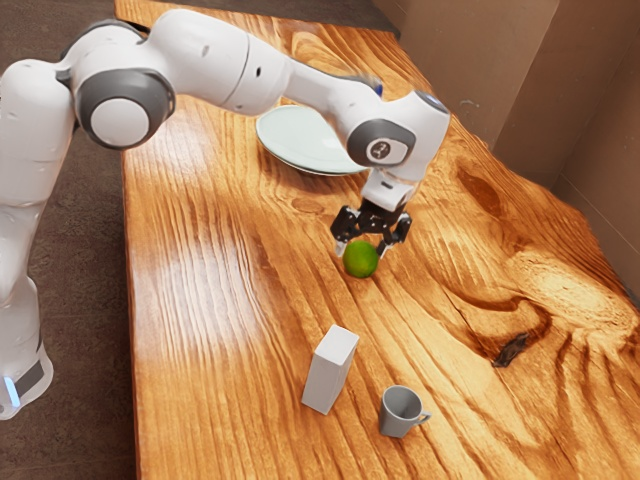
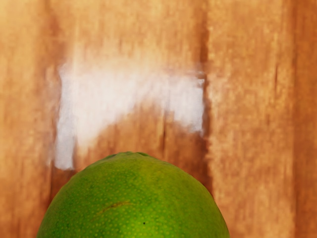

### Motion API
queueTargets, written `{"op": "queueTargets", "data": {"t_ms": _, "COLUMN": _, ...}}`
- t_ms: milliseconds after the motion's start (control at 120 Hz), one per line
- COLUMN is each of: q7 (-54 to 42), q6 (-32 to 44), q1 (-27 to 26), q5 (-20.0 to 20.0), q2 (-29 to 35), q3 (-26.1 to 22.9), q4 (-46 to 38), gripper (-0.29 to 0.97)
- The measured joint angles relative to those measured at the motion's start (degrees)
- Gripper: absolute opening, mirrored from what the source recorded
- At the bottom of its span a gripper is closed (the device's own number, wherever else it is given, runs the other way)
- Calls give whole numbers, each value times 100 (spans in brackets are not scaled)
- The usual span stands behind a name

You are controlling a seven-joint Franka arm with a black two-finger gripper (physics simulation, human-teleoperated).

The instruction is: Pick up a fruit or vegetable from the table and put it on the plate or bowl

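At the near side of the table (image 1: 200, 300), a white box (image 1: 331, 368) and a grey mug (image 1: 402, 411) are seen, well apart from the work. Further in, the lime (image 1: 361, 260) is set on the bare wood, directly below the gripper (image 1: 372, 236), whose fingers are spread above it. A straight descent is judged sufficient. Beyond, the plate (image 1: 300, 140) is partly covered by the arm, and no obstacle is seen between it and the lime.
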State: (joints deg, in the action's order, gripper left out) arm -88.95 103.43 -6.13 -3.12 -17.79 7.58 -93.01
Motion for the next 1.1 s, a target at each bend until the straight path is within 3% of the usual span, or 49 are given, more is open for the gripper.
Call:
{"op": "queueTargets", "data": {"t_ms": 217, "q7": -79, "q6": 122, "q1": 17, "q5": -21, "q2": -108, "q3": -20, "q4": 0, "gripper": 60}}
{"op": "queueTargets", "data": {"t_ms": 383, "q7": -104, "q6": 210, "q1": 21, "q5": -34, "q2": -111, "q3": -19, "q4": 0, "gripper": 29}}
{"op": "queueTargets", "data": {"t_ms": 592, "q7": -122, "q6": 403, "q1": 93, "q5": -83, "q2": -16, "q3": -13, "q4": 80, "gripper": 25}}
{"op": "queueTargets", "data": {"t_ms": 675, "q7": -139, "q6": 400, "q1": 559, "q5": -90, "q2": 42, "q3": -8, "q4": 721, "gripper": 25}}
{"op": "queueTargets", "data": {"t_ms": 808, "q7": -184, "q6": 350, "q1": 1806, "q5": -77, "q2": -11, "q3": -91, "q4": 1674, "gripper": 26}}
{"op": "queueTargets", "data": {"t_ms": 1100, "q7": -163, "q6": 771, "q1": 3223, "q5": -98, "q2": -434, "q3": -126, "q4": 1862, "gripper": 27}}
